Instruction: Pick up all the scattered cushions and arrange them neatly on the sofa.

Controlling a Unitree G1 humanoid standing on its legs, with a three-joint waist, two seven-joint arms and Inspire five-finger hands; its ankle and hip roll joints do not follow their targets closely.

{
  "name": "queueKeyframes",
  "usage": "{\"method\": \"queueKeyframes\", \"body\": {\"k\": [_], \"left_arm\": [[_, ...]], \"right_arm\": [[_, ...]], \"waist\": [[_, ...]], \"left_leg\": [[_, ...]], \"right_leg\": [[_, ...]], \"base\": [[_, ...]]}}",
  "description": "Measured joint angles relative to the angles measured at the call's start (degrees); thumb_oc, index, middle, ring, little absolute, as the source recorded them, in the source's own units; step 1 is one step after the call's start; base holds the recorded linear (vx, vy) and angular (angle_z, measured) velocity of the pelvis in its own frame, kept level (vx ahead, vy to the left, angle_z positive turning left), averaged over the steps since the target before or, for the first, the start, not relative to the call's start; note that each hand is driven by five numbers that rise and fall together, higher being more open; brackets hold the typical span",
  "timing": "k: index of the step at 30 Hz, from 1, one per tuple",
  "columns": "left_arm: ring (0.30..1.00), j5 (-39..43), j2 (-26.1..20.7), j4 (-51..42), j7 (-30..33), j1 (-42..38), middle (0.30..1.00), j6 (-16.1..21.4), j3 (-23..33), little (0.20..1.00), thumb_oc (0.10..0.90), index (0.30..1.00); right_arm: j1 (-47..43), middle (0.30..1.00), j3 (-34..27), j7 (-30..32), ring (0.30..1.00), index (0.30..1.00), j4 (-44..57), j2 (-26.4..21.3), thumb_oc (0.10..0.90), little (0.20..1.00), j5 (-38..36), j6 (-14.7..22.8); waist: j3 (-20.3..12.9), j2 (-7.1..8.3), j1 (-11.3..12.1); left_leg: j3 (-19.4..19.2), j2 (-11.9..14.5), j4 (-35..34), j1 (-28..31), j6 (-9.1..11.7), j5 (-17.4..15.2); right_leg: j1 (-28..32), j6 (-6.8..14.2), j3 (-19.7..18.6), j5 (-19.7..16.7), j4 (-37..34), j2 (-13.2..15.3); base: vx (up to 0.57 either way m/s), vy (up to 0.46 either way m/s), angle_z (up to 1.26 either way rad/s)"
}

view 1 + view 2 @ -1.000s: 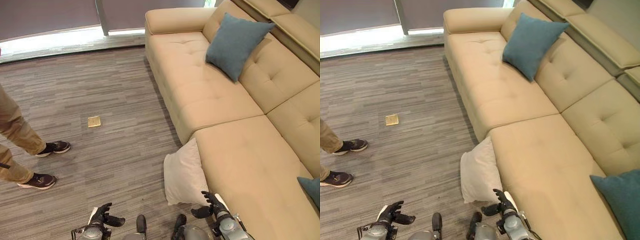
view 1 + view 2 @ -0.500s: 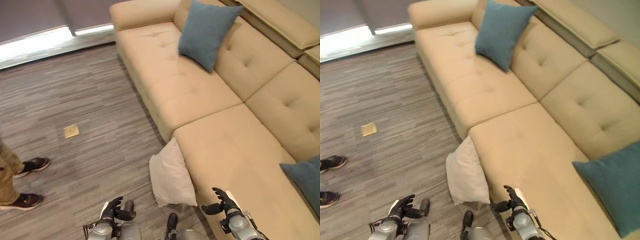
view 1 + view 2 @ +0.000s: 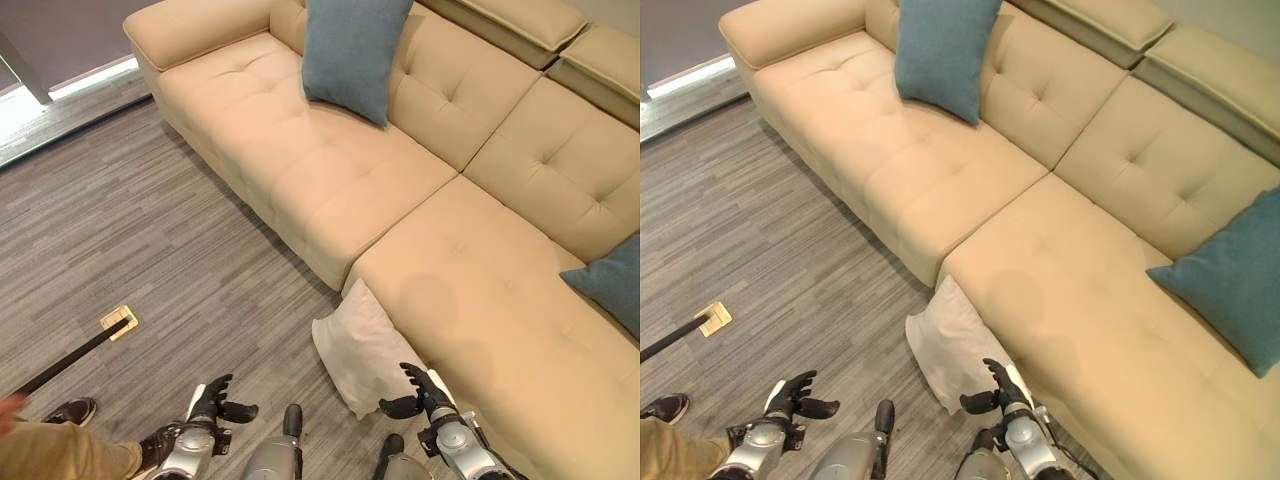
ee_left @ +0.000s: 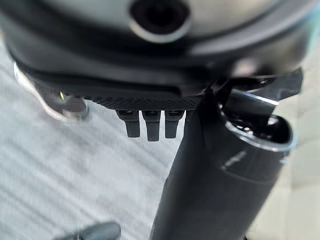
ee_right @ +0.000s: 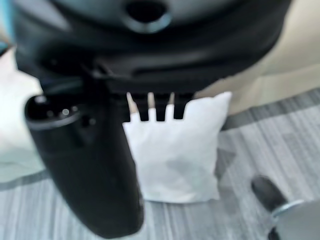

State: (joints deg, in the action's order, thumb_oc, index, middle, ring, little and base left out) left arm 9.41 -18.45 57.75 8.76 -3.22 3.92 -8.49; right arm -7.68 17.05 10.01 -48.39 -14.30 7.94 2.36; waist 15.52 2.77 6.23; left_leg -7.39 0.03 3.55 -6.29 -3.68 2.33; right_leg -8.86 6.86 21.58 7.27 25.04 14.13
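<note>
A white cushion (image 3: 362, 346) lies on the floor, leaning against the front of the beige sofa (image 3: 480, 290). One blue cushion (image 3: 352, 52) stands against the sofa back at the far end, and another blue cushion (image 3: 1238, 280) leans at the right. My right hand (image 3: 420, 392) hovers open just in front of the white cushion (image 5: 175, 150), holding nothing. My left hand (image 3: 216, 400) is open and empty over the floor at the lower left.
Grey striped carpet (image 3: 180, 250) covers the floor left of the sofa. A small brass floor plate (image 3: 119, 321) sits at the left, with a dark stick (image 3: 60, 368) reaching to it. A person's leg (image 3: 50, 455) and shoe (image 3: 70, 410) show at the lower left corner.
The camera has swung right and closer to the sofa, so the whole scene shifted. My right hand is nearer the white cushion. The person now shows at the lower left.
</note>
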Motion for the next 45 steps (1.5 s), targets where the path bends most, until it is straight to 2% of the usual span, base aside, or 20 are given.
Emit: {"method": "queueKeyframes", "body": {"k": [1,2,3,4,5,8,10,11,12,13,15,16,17,18,20,21,25,36,45], "left_arm": [[0.9,0.0,-0.4,-0.4,0.2,1.8,0.9,-0.1,0.8,0.9,0.8,0.9],[0.9,0.1,-0.3,-0.3,0.5,2.9,0.9,-0.2,0.7,0.9,0.8,0.9],[0.9,0.1,0.1,-0.1,0.5,3.6,0.9,-0.3,0.5,0.9,0.8,0.9],[0.9,0.1,1.3,-0.2,0.6,3.9,0.9,-0.3,0.5,0.9,0.8,0.9],[0.9,0.1,1.7,-0.4,0.4,4.3,0.9,-0.2,0.0,0.9,0.8,0.9],[0.9,0.7,2.6,-2.2,0.6,5.3,0.9,0.0,-0.2,0.9,0.8,0.9],[0.9,1.0,2.6,-2.7,0.8,3.7,0.9,0.3,-0.3,0.9,0.8,0.9],[0.9,1.7,3.3,-2.8,0.7,2.9,0.9,0.4,-0.6,0.9,0.8,0.9],[0.9,1.9,3.7,-3.0,0.8,2.4,0.9,0.5,-1.1,0.9,0.8,0.9],[0.9,2.6,4.1,-5.2,1.0,2.2,0.9,1.1,-2.5,0.9,0.8,0.9],[0.9,3.0,4.6,-7.1,0.8,2.1,0.9,2.0,-3.5,0.9,0.8,0.9],[0.9,3.0,5.0,-7.6,0.8,1.7,0.9,2.3,-4.1,0.9,0.8,0.9],[0.9,3.1,5.0,-7.7,0.9,0.6,0.9,2.2,-4.3,0.9,0.8,0.9],[0.9,3.8,4.1,-8.4,1.1,-1.8,0.9,2.3,-5.5,0.9,0.8,0.9],[0.9,4.0,3.6,-8.3,1.0,-3.8,0.9,2.1,-6.4,0.9,0.8,0.9],[0.9,4.0,3.6,-9.0,1.1,-4.9,0.9,2.1,-7.2,0.9,0.8,0.9],[0.9,4.1,3.4,-10.6,1.7,-6.7,0.9,2.4,-7.8,0.9,0.8,0.9],[0.9,4.1,0.0,-10.5,4.3,-7.0,0.9,3.2,-8.9,0.9,0.8,0.9],[0.9,4.1,2.1,-10.7,3.2,-7.8,0.9,3.3,-11.2,0.9,0.8,0.9]], "right_arm": [[-0.1,0.9,0.0,0.1,0.9,0.9,0.4,-0.2,0.8,0.9,0.2,0.1],[-0.9,0.9,0.0,0.3,0.9,0.9,0.4,-0.2,0.8,0.9,0.2,0.1],[-1.2,0.9,0.0,0.4,0.9,0.9,0.4,-0.5,0.8,0.9,0.2,0.1],[-1.1,0.9,-0.2,0.5,0.9,0.9,0.3,-1.1,0.8,0.9,0.2,-0.1],[-0.5,0.9,-0.1,0.5,0.9,0.9,0.3,-1.2,0.8,0.9,0.2,-0.2],[1.1,0.9,-0.3,1.3,0.9,0.9,1.5,-1.5,0.8,0.9,0.2,-0.3],[0.4,0.9,-0.1,2.4,0.9,0.9,1.7,-2.9,0.8,0.9,0.2,-0.3],[-0.4,0.9,0.0,2.8,0.9,0.9,1.7,-4.4,0.8,0.9,0.3,-0.3],[-0.5,0.9,0.0,3.2,0.9,0.9,1.7,-5.3,0.8,0.9,0.3,-0.3],[-0.8,0.9,0.0,4.2,0.9,0.9,1.6,-6.9,0.8,0.9,0.6,-0.3],[-1.7,0.9,-0.2,4.9,0.9,0.9,1.4,-8.2,0.8,0.9,0.7,-0.4],[-2.9,0.9,-0.3,5.6,0.9,0.9,1.4,-8.9,0.8,0.9,0.8,-0.4],[-3.8,0.9,-0.9,6.2,0.9,0.9,1.4,-8.9,0.8,0.9,0.7,-0.4],[-6.8,0.9,-1.0,6.8,0.9,0.9,1.0,-9.0,0.8,0.9,0.7,-0.4],[-9.2,0.9,-1.1,6.8,0.9,0.9,0.1,-8.8,0.8,0.9,0.7,-0.5],[-11.7,0.9,-1.2,7.0,0.9,0.9,-0.5,-8.5,0.8,0.9,0.7,-0.8],[-15.2,0.9,-1.2,8.0,0.9,0.9,-0.8,-8.3,0.8,0.9,0.5,-0.9],[-20.3,0.9,0.0,9.3,0.9,0.9,-3.0,-7.0,0.8,0.9,-1.9,-0.9],[-20.3,0.9,1.7,9.7,0.9,0.9,-3.0,-6.9,0.8,0.9,-2.0,-0.9]], "waist": [[-0.2,0.3,-0.5],[-0.5,1.1,0.8],[-0.5,1.38,1.0],[-0.4,0.65,0.8],[-0.5,0.73,0.6],[-0.8,1.13,0.7],[-0.1,0.74,1.2],[1.0,-0.76,2.0],[1.6,-1.48,1.9],[2.4,-2.49,1.8],[2.6,-3.47,1.5],[2.8,-4.74,0.7],[3.6,-4.48,0.5],[6.1,-3.19,0.4],[7.5,-2.39,0.7],[9.3,-2.34,0.8],[12.2,-3.15,0.9],[12.4,-3.34,1.7],[12.5,-3.28,1.9]], "left_leg": [[-2.3,0.0,-0.2,0.0,0.0,-0.1],[-4.1,-0.3,-1.0,0.1,0.3,-0.2],[-4.9,-0.4,-1.0,-0.1,0.4,-0.1],[-5.1,0.2,-1.8,-0.1,1.5,0.3],[-4.8,0.7,-1.8,-0.4,1.7,1.1],[-6.2,2.4,-1.2,-2.5,2.8,1.7],[-2.5,2.7,5.3,-7.7,2.9,1.7],[2.4,2.7,7.3,-8.3,3.2,1.6],[5.3,2.5,8.1,-8.8,3.8,1.3],[10.6,2.1,8.5,-10.1,6.6,1.4],[11.7,2.6,6.0,-9.8,7.1,1.3],[11.3,3.4,3.6,-9.9,7.2,1.1],[11.2,3.3,3.1,-10.9,7.4,1.5],[11.0,2.7,4.3,-13.6,7.4,1.7],[10.7,2.5,4.1,-15.5,6.9,1.9],[10.0,2.0,4.1,-15.9,6.3,2.4],[9.4,1.2,4.0,-16.2,5.4,2.6],[9.5,0.1,2.1,-16.2,4.3,3.2],[10.2,0.1,2.1,-15.8,4.2,3.6]], "right_leg": [[1.1,-0.9,2.7,1.5,-0.1,-1.5],[1.3,-1.0,4.0,2.2,-2.6,-2.0],[2.3,-1.8,4.6,2.8,-6.3,-2.5],[3.3,-3.1,5.1,2.1,-9.6,-4.0],[3.7,-4.1,3.3,0.2,-11.9,-5.6],[0.9,-5.0,1.9,0.2,-12.1,-7.3],[-2.1,-7.2,-0.2,-0.4,-11.8,-7.6],[-2.1,-7.6,-1.3,-1.8,-11.6,-8.0],[-1.8,-7.8,-1.5,-2.0,-11.6,-8.0],[-2.3,-7.7,-1.4,-1.9,-11.4,-8.1],[-4.3,-7.6,-1.4,-2.0,-11.1,-8.4],[-5.6,-7.6,-1.2,-2.3,-10.6,-9.1],[-7.3,-7.6,-1.3,-2.3,-9.5,-8.8],[-10.9,-7.6,-1.7,-2.4,-7.4,-7.9],[-13.4,-7.5,-2.8,-2.6,-6.8,-7.8],[-13.8,-7.1,-3.2,-3.4,-7.0,-7.2],[-14.3,-6.2,-4.0,-4.2,-7.4,-6.1],[-13.7,-5.5,-3.7,-5.4,-10.0,-5.5],[-12.6,-5.3,-2.8,-5.5,-10.4,-5.5]], "base": [[-0.05,-0.024,-1.22],[-0.11,-0.068,-0.95],[-0.11,-0.067,-0.77],[-0.1,-0.018,-0.29],[-0.05,-0.025,-0.15],[-0.12,0.002,-0.3],[-0.17,0.05,-0.58],[-0.06,0.031,-0.54],[-0.05,0.078,-0.35],[-0.03,0.066,-0.03],[-0.1,0.089,-0.02],[-0.14,0.133,0.04],[-0.09,0.156,-0.01],[-0.02,0.149,-0.07],[-0.02,0.135,-0.17],[-0.04,0.138,-0.12],[-0.02,0.071,-0.03],[-0.01,0.03,0.03],[-0.01,0.006,0.04]]}}
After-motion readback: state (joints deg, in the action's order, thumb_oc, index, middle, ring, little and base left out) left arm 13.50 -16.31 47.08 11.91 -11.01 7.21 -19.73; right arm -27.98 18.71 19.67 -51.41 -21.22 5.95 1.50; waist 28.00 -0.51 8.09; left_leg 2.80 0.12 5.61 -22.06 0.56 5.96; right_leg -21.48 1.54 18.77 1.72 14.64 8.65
